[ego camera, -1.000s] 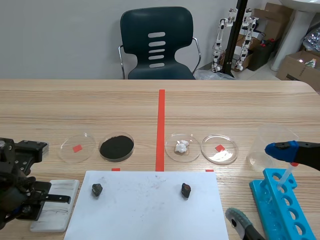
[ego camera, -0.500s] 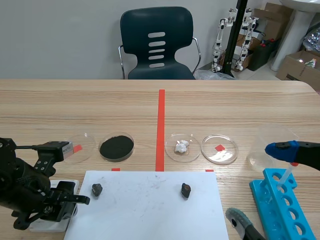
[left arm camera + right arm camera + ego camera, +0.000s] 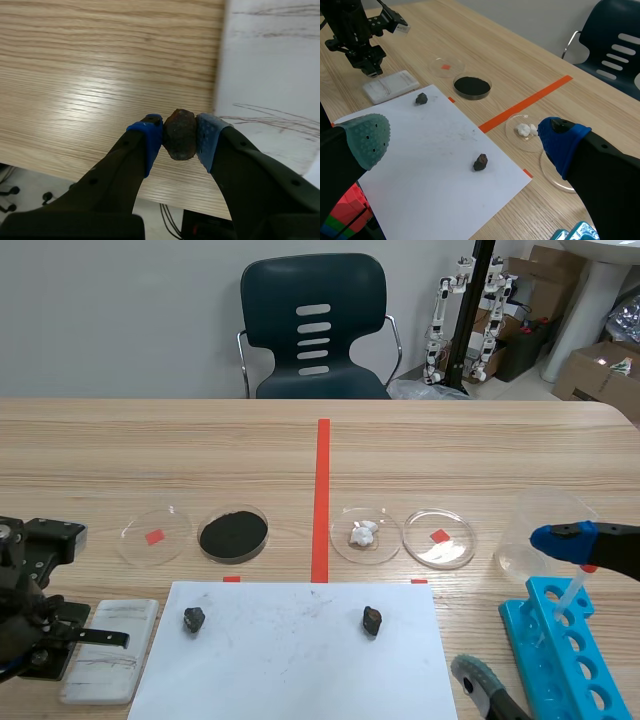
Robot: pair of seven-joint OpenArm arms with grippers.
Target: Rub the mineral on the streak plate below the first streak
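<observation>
My left gripper (image 3: pixel 179 131) is shut on a dark brown mineral (image 3: pixel 180 142), held between its blue pads. It hangs over bare wood, right at the edge of the white streak plate (image 3: pixel 270 75), which shows thin dark streaks. In the scene view the left arm (image 3: pixel 30 625) stands at the table's front left, just left of the streak plate (image 3: pixel 110 650). My right gripper (image 3: pixel 465 142) is open and holds nothing, low at the front right. Two more dark minerals (image 3: pixel 194 619) (image 3: pixel 371 619) lie on the white paper (image 3: pixel 290 670).
Behind the paper stand a dish with a red mark (image 3: pixel 154 536), a dish of black powder (image 3: pixel 233 533), a dish with white lumps (image 3: pixel 365 533) and another marked dish (image 3: pixel 439 538). A clear beaker (image 3: pixel 540 530) and a blue tube rack (image 3: pixel 560 660) are at the right.
Half a second ago the left arm was swung right over the streak plate. It has come back to the left, and the plate lies mostly uncovered again. The right arm has not moved.
</observation>
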